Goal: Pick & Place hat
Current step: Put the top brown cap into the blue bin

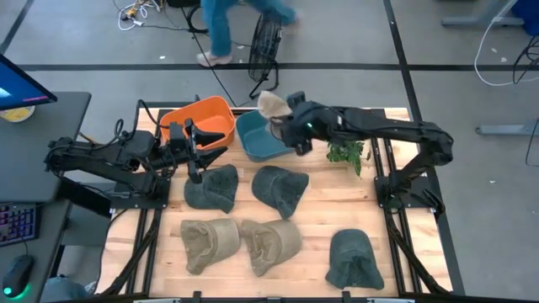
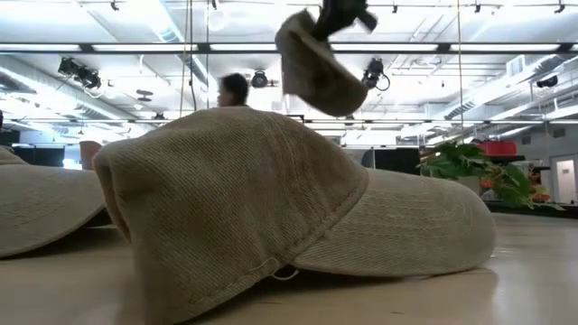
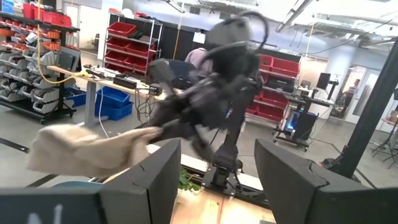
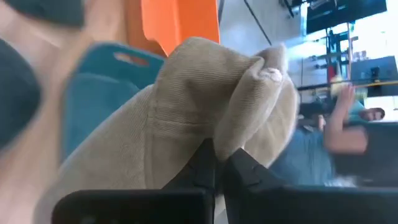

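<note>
My right gripper [image 1: 285,128] reaches in from the table's right and is shut on a beige corduroy hat [image 1: 271,104], which is lifted over the blue bin [image 1: 254,140] near the far edge. The low view shows that hat [image 2: 314,70] hanging in the air below the gripper. An orange bin [image 1: 202,119] sits beside the blue one. My left gripper [image 1: 194,165] hovers open by the orange bin, above a dark green hat [image 1: 212,188], touching nothing. Four more hats lie crown-up on the table. My right gripper [image 4: 217,163] pinches a bunched fold of the beige hat's cloth [image 4: 231,127] between its two fingers. The hat is lifted clear and hangs crumpled past the fingertips, over the blue bin [image 4: 99,93].
On the wooden table lie another dark green hat [image 1: 280,189], two beige hats [image 1: 210,244] [image 1: 269,244] and a third dark green hat [image 1: 354,259] near the front edge. A small green plant [image 1: 346,152] stands under the right arm. A person walks beyond the far edge.
</note>
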Motion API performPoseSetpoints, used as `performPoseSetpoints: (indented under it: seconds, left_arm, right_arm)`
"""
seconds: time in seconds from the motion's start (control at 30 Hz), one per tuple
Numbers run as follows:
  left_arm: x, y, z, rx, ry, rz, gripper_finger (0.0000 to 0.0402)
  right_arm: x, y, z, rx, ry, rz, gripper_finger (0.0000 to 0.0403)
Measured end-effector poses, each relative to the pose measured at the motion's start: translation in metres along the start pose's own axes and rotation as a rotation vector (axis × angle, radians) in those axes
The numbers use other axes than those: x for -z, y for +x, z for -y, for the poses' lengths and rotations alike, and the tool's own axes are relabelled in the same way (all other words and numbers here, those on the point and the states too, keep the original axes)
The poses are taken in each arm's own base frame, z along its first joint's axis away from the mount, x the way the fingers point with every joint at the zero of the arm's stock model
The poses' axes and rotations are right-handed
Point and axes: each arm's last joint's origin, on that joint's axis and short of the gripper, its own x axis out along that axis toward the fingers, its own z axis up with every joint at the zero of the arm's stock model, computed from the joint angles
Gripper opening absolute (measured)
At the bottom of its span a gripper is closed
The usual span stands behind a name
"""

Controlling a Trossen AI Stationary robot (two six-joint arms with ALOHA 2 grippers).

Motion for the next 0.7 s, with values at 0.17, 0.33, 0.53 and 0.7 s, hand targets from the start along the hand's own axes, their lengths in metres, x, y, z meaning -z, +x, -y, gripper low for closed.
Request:
performPoseSetpoints:
  seconds: [0.17, 0.33, 0.53, 0.7]
  left_arm:
    - [0.0, 0.0, 0.0, 0.0, 0.0, 0.0, 0.0209]
    - [0.0, 0.0, 0.0, 0.0, 0.0, 0.0, 0.0209]
    - [0.0, 0.0, 0.0, 0.0, 0.0, -0.001, 0.0209]
    - [0.0, 0.0, 0.0, 0.0, 0.0, -0.001, 0.0209]
  right_arm:
    - [0.01, 0.05, -0.006, -0.11, -0.112, -0.035, 0.0007]
    - [0.016, 0.1, -0.024, -0.196, -0.233, -0.114, 0.0007]
    - [0.018, 0.14, -0.038, -0.189, -0.438, -0.167, 0.0006]
    - [0.025, 0.157, -0.051, -0.272, -0.533, -0.199, 0.0006]
